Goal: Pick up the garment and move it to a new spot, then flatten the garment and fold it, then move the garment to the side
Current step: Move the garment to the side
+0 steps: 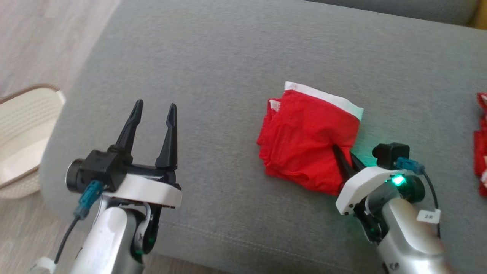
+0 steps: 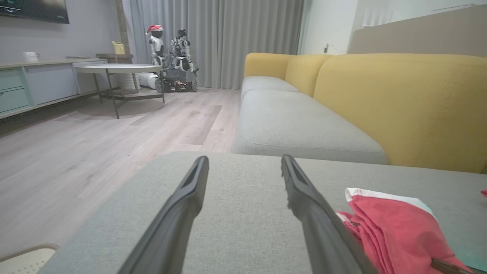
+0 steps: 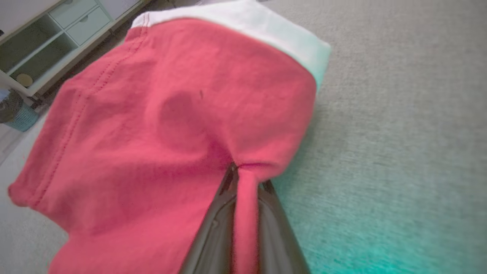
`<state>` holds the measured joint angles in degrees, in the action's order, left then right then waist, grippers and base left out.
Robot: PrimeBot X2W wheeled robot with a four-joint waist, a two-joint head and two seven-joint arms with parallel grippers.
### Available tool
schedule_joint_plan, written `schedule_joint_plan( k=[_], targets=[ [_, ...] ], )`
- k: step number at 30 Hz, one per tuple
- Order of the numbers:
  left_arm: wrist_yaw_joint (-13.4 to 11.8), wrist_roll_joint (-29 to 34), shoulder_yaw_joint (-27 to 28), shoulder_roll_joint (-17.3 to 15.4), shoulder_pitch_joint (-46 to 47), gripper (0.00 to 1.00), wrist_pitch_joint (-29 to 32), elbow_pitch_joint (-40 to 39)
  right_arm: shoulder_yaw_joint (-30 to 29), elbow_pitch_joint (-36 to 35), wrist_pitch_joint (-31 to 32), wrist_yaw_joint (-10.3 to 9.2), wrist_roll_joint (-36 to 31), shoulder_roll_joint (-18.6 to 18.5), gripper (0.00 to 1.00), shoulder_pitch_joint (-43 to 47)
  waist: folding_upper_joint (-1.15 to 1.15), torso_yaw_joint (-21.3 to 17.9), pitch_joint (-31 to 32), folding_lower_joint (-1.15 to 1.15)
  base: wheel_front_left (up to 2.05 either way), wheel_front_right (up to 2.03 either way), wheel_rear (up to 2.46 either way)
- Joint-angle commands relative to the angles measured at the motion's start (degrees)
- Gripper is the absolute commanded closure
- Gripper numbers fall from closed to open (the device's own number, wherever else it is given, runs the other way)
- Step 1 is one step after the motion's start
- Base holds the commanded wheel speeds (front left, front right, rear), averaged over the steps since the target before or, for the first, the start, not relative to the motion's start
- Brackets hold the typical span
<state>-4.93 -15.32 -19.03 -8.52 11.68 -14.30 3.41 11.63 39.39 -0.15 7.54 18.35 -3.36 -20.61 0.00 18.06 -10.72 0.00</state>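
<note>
garment (image 1: 308,137): folded into a red wad with a white band along its far side, lying on the right part of the cushion (image 1: 228,57), nearer its front edge than its back one
right gripper (image 1: 343,151): clamped tight on the garment's near right corner, with a ridge of cloth squeezed between the fingers (image 3: 213,228); probably gripping there to haul the whole folded stack sideways without undoing it
left gripper (image 1: 155,104): spread wide, holding nothing, hovering over the cushion's front left part, well apart from the garment; out of the way, by the look of it
red cloth (image 1: 481,144): a second piece, by the cushion's right edge
surface: grey woven fabric, soft-looking, likely to rumple the fold if dragged
room: pale wood floor (image 2: 95,144), yellow sofa backs (image 2: 399,102), grey curtains (image 2: 228,38), round table (image 2: 118,68), parked robot (image 2: 156,42) in a Santa hat, pale basket (image 1: 26,125) on the floor off the cushion's left edge
</note>
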Motion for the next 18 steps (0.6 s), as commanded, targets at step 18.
schedule_joint_plan(
  k=[18],
  targets=[
    [2.5,2.7,4.2,0.1,2.1,0.00,-0.7,-3.4,0.0,-25.1,16.6,-0.05,-2.2,-23.8,1.00,1.3,0.00,-17.3,-3.8,0.00,0.00,0.00,0.00]
  ],
)
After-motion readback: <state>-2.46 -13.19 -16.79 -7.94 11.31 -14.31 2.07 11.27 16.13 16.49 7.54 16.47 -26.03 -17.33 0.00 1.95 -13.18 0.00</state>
